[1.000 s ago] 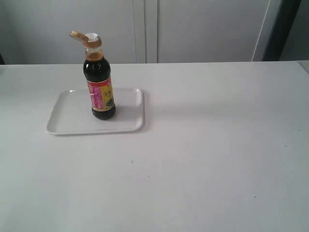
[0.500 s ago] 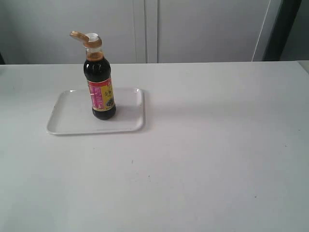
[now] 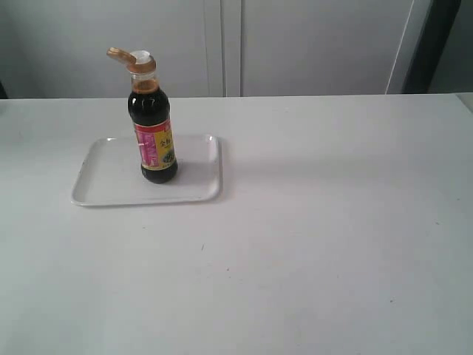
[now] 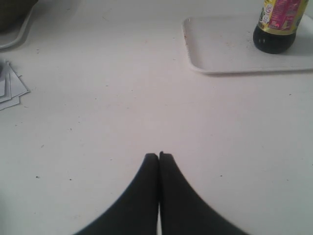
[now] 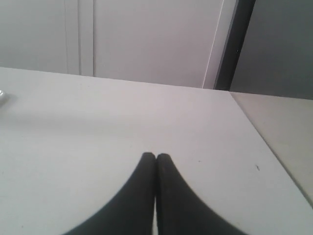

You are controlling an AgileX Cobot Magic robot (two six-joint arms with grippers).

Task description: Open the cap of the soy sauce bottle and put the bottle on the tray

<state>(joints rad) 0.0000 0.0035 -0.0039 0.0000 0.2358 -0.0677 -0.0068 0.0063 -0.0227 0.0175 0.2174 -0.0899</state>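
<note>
Left gripper [image 4: 159,156] is sitting fully closed, pinching nothing, over the bare table [image 4: 122,112] and well apart from the tray [image 4: 220,54]. In the exterior view the tray is lying on the table's left half, with the soy sauce bottle [image 3: 154,140] standing upright on it, toward its right side. The cap [image 3: 131,59] is hanging flipped open to the left, exposing the white spout [image 3: 142,55]. Right gripper [image 5: 156,156] is also sitting closed and empty over bare table.
</note>
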